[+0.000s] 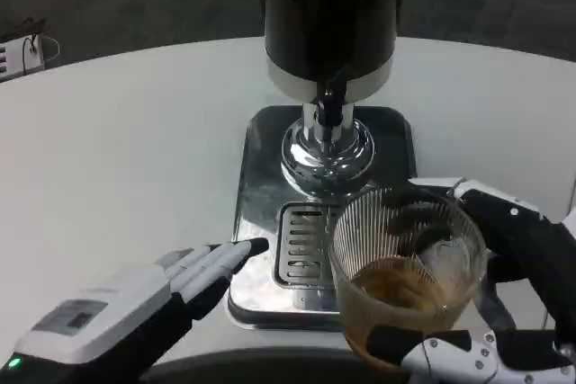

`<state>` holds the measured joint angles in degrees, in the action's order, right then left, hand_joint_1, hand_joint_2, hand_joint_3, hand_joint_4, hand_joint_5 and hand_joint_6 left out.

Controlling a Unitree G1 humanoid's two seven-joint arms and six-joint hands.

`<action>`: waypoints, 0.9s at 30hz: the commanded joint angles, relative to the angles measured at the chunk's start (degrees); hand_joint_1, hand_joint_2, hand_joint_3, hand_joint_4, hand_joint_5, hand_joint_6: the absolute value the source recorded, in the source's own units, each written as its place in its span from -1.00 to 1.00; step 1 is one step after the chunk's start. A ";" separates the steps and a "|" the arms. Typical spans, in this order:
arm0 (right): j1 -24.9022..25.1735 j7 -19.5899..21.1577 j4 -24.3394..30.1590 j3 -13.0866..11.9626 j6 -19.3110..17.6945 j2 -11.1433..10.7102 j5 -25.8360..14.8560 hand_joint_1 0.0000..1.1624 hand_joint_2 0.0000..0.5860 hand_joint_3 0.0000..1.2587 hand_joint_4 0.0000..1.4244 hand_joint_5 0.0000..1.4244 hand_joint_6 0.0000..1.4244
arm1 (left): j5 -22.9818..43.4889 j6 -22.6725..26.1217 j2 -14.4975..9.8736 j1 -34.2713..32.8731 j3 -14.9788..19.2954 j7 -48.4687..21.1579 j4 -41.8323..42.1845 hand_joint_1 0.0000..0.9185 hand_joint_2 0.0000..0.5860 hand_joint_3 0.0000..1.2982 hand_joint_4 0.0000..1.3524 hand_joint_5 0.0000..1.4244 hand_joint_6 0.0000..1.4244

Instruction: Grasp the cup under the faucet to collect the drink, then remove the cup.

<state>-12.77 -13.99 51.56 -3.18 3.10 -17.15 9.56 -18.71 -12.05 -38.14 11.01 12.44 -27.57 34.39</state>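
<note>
Head view: right hand (504,294) is gripping the ribbed glass cup (407,267), fingers (432,348) wrapping its wall on the right and low front. Cup is standing upright, amber drink in the bottom, sitting in front of and right of the faucet (329,110), over the drip tray (306,249) front edge, already off the spout line. Left hand (135,299) is held above the bench (126,150) left of the tray, fingers straight and together, holding nothing. Right hand is nearer, so removal is its job, likely pulling toward the robot.

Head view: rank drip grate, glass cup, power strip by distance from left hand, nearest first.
From the left hand:
1. Drip grate, just right of its fingers, on the steel tray.
2. Glass cup, farther right, held by the right hand.
3. Power strip, far back at the left edge.
</note>
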 commanded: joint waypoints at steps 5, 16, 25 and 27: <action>-3.95 -0.15 3.27 -1.02 -4.78 0.13 -0.93 0.54 -0.10 0.57 0.63 0.84 0.96 | -2.56 0.03 0.59 0.63 0.87 0.90 1.24 -1.00 -0.84 -1.00 -1.00 -1.00 -1.00; -6.14 -0.45 3.24 -1.57 -6.92 -0.17 -1.00 0.54 -0.10 0.58 0.62 0.85 0.96 | -5.57 -0.88 -0.40 -0.93 -0.25 0.23 0.89 -1.00 -0.81 -1.00 -1.00 -1.00 -1.00; -6.36 -0.59 3.37 -2.30 -7.46 -0.29 -1.33 0.54 -0.12 0.59 0.65 0.85 0.96 | -6.58 -0.82 -0.67 -1.85 -0.89 -0.01 0.84 -1.00 -0.81 -1.00 -1.00 -1.00 -1.00; -6.41 -0.70 3.36 -2.39 -7.46 -0.32 -1.45 0.54 -0.12 0.59 0.65 0.85 0.96 | -6.68 -0.81 -0.72 -1.89 -0.90 -0.10 0.80 -1.00 -0.81 -1.00 -1.00 -1.00 -1.00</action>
<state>-19.10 -14.53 52.59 -5.12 -1.94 -17.58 9.56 -24.93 -12.23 -38.14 8.86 12.10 -27.42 34.97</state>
